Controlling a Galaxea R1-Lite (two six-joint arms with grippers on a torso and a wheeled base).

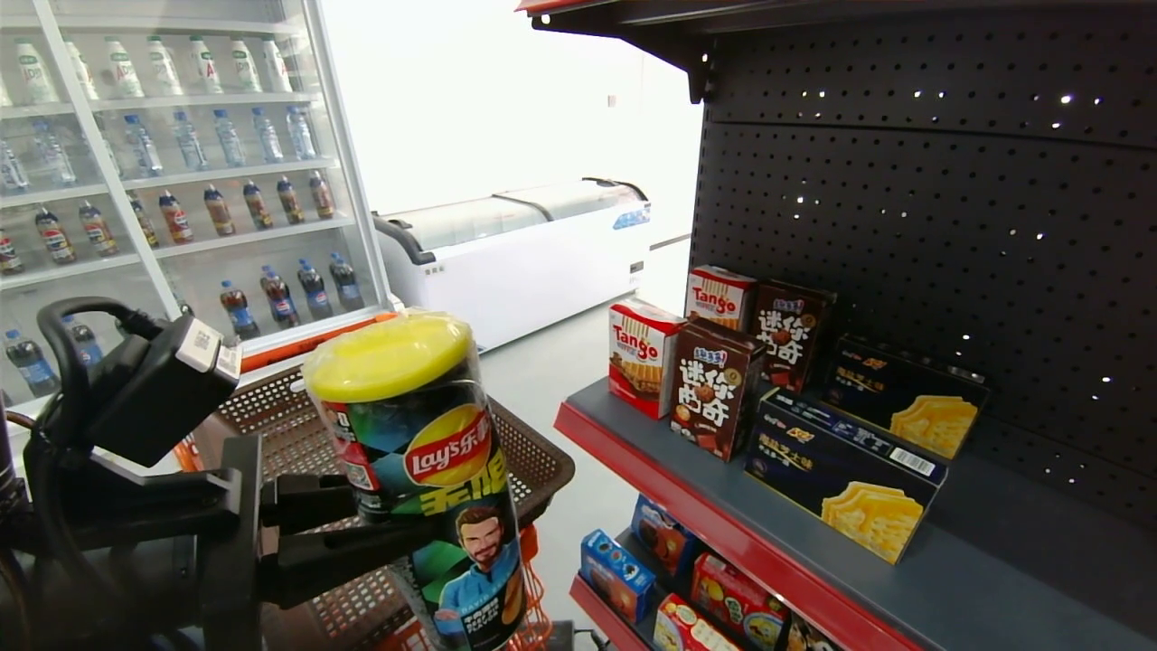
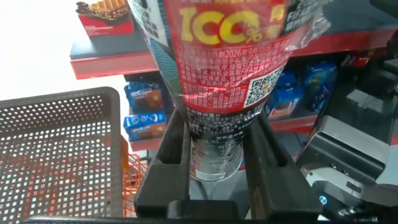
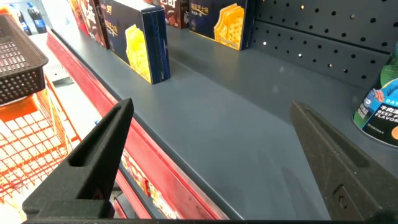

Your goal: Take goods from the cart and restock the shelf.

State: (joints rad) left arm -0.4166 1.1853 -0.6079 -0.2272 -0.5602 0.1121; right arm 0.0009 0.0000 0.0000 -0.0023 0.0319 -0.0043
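**Over the cart: chip can in L grip, shelf not yet reached**

Head view: above the cart basket [image 1: 533,457], the left gripper [image 1: 380,523] has its jaws clamped on the chip can [image 1: 425,470], approx mid-body, one jaw each side. The side grip prob. leaves the base free so the can sets down flat. Can is upright w/ yellow lid up. Its long axis is near vertical w/ a slight lean, lid end tipped toward the robot's left. The shelf [image 1: 958,579] is off to the right, well apart from the can. Wafer boxes [image 1: 642,357] and dark cracker boxes [image 1: 845,484] stand on its left stretch, fronts out to the aisle, likely for shoppers to read.

L wrist view: can sits btwn both fingers [image 2: 171,149], pads tight on the wrapper, and its silvery base end is visible btwn them. The basket is beside it.

R wrist view: the right gripper [image 3: 211,109] has its jaws spread wide, holding nothing, over bare shelf deck. A second can [image 3: 380,102] stands upright on the shelf near the pegboard back. Judged a guide for placement: held can goes beside it, same way up.
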